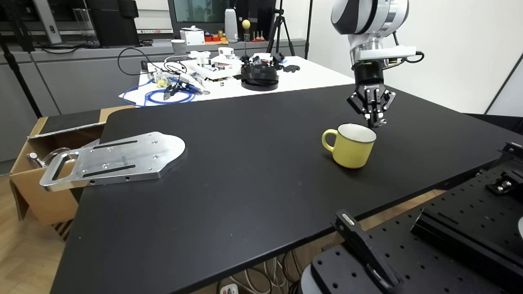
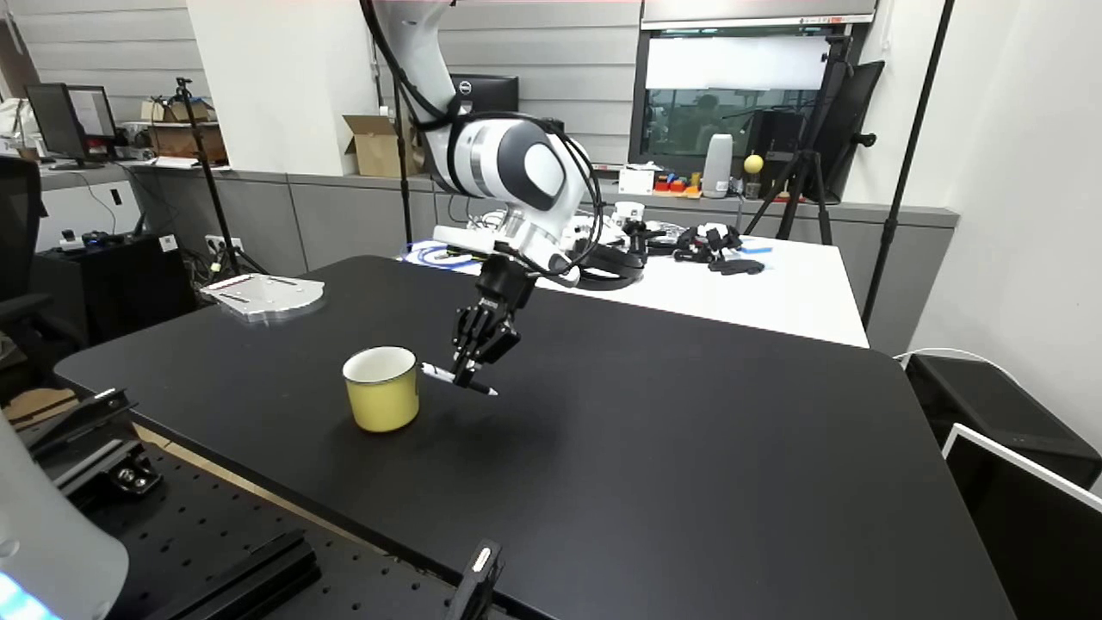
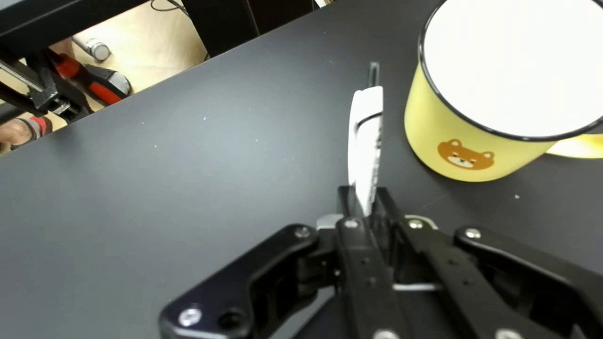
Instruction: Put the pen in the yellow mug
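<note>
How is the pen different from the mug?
The pen is long and thin, but the mug is wide and round.
The pen is white with a black end, while the mug is yellow outside.
The pen is slanted, held in the gripper; the mug stands upright on the table.
Both have some white and some black on them.

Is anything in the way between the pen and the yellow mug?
Nothing visible is. The gripper holds the pen tilted beside the yellow mug; it may need raising and turning upright first.
</note>
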You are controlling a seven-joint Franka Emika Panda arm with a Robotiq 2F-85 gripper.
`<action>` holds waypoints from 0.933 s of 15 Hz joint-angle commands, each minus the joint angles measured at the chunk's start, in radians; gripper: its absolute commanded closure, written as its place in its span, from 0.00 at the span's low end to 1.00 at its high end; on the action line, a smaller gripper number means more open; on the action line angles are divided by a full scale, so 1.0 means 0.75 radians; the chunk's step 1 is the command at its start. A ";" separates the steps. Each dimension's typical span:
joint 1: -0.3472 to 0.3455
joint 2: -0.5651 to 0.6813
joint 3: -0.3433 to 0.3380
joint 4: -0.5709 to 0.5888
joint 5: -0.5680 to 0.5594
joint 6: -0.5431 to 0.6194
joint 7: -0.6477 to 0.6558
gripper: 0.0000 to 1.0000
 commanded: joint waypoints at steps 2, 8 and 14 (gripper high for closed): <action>-0.017 0.010 0.021 0.108 0.003 -0.145 0.022 0.97; -0.012 0.008 0.042 0.186 0.000 -0.341 0.006 0.97; 0.006 -0.003 0.062 0.209 -0.003 -0.472 0.004 0.97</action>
